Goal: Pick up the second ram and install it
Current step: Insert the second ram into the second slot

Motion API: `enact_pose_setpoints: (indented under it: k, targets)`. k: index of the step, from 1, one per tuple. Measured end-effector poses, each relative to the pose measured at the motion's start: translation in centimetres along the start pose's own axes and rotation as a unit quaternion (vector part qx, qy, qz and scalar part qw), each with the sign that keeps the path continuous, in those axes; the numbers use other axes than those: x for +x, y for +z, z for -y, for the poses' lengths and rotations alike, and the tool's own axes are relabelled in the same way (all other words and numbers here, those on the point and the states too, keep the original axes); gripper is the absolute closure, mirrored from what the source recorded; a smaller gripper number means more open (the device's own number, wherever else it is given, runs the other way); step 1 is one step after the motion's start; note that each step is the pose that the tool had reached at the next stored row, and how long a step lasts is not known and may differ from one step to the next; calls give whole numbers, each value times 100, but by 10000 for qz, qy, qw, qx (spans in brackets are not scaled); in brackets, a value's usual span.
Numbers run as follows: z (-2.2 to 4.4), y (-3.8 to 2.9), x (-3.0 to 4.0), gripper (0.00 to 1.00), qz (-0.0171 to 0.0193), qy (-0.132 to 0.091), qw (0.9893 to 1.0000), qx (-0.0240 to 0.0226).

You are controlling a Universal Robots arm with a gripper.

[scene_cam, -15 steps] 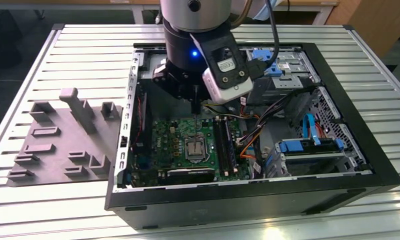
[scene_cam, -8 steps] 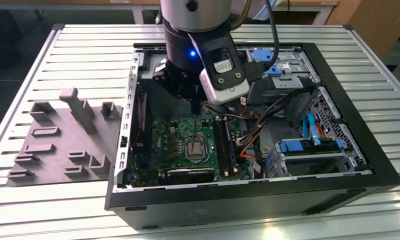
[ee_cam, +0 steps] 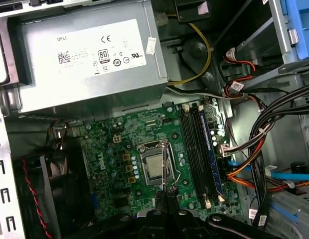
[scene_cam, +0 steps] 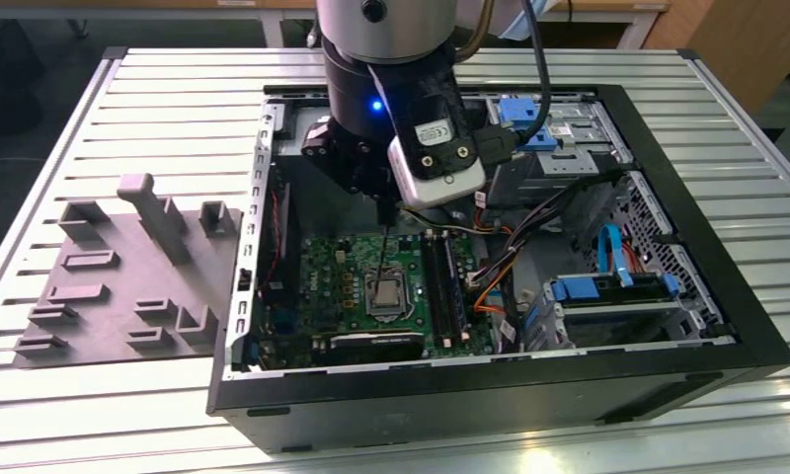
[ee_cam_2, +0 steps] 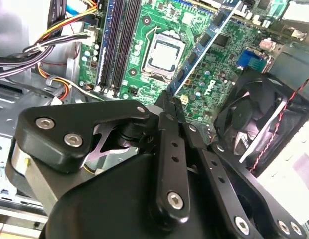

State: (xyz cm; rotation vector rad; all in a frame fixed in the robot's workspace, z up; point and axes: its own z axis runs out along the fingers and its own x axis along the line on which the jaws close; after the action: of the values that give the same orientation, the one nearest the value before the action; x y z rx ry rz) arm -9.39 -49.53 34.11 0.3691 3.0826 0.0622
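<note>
We see the end effector [ee_cam_2: 170,99] closed, its two black fingers [ee_cam_2: 167,149] pressed together on one end of the second ram [ee_cam_2: 204,47]. In the second wrist view the stick runs out from the fingertips as a slim dark board with a bright blue edge and a row of small black chips along it.

In the exterior view the end effector [scene_cam: 384,202] hangs inside the open computer case [scene_cam: 501,395], which lies on its side on the slatted metal worktop [scene_cam: 171,89]. There the second ram [scene_cam: 386,237] shows as a thin dark line dropping straight down from the fingertips towards the green motherboard [scene_cam: 336,281], its lower end above the processor socket [scene_cam: 387,293].

In the first wrist view the stick [ee_cam: 167,164] appears edge-on across the socket [ee_cam: 152,167], clear of the board as far as we can tell. The long black memory slots [ee_cam: 194,144] lie just beside the socket, a little apart from the held stick and parallel to its edge.

The grey moulded tray [scene_cam: 118,286] sits on the worktop at the exterior view's left, outside the case.
</note>
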Motion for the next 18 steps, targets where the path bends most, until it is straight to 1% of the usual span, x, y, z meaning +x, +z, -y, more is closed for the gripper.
enact_pose_setpoints:
  k: [6,18]
  targets:
    - [-4,10,-15,89,0,-7,10000,0]
    - [-23,64,-103,89,-1,-14,10000,0]
